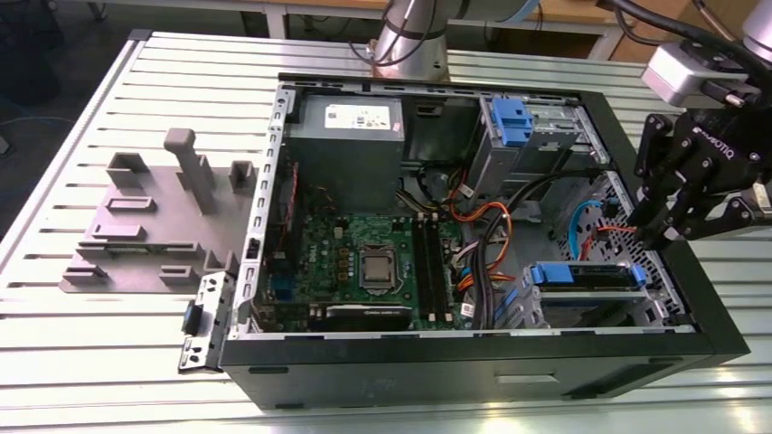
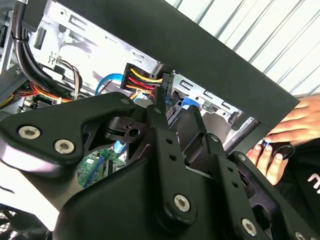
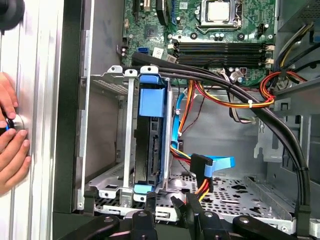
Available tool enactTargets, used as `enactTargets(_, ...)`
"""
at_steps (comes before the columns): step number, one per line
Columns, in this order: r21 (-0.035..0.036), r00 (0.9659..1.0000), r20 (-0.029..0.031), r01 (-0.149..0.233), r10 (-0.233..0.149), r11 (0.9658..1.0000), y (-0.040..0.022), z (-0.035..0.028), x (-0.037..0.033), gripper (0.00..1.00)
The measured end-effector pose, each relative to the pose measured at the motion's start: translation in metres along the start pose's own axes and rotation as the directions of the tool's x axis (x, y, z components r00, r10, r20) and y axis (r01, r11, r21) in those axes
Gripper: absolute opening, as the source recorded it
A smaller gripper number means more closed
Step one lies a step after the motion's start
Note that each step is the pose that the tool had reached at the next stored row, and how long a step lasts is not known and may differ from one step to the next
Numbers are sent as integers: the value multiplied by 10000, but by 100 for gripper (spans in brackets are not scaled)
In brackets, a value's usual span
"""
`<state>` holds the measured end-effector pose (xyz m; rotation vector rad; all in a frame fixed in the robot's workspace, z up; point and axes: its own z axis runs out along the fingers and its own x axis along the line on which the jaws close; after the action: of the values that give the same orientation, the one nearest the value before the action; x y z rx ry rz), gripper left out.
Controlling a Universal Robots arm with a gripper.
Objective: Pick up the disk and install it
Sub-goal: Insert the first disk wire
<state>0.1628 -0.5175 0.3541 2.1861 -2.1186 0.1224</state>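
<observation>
The disk [image 1: 588,276] sits in the metal drive cage [image 1: 603,307] at the near corner of the open computer case, on the exterior view's right. Its blue carrier rail faces up. In the first wrist view the disk [image 3: 150,145] stands edge-on in the cage, dark between blue end pieces. My gripper [image 1: 667,240] hangs just above the case's wall on the exterior view's right, a little beyond the disk. It holds nothing, and its black fingertips are close together in both wrist views [image 3: 183,201] [image 2: 176,112].
A person's hand [image 3: 10,150] [image 2: 285,130] rests on the slatted table outside the case wall. Black cable bundles [image 3: 280,130] and orange and red wires [image 1: 483,226] cross the case beside the cage. A grey fixture plate [image 1: 157,226] lies at the exterior view's left. Another blue bracket [image 1: 513,122] fills the far bay.
</observation>
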Motion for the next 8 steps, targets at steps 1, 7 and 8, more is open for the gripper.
enactTargets(1, 0, 10000, 0, 4, -4, 10000, 0, 0, 0, 37)
enactTargets(7, 20, 9999, -5, 166, -166, 9999, -1, 15, -12, 37)
enactTargets(8, 32, 9997, -3, 263, -263, 9996, -1, 19, -15, 37)
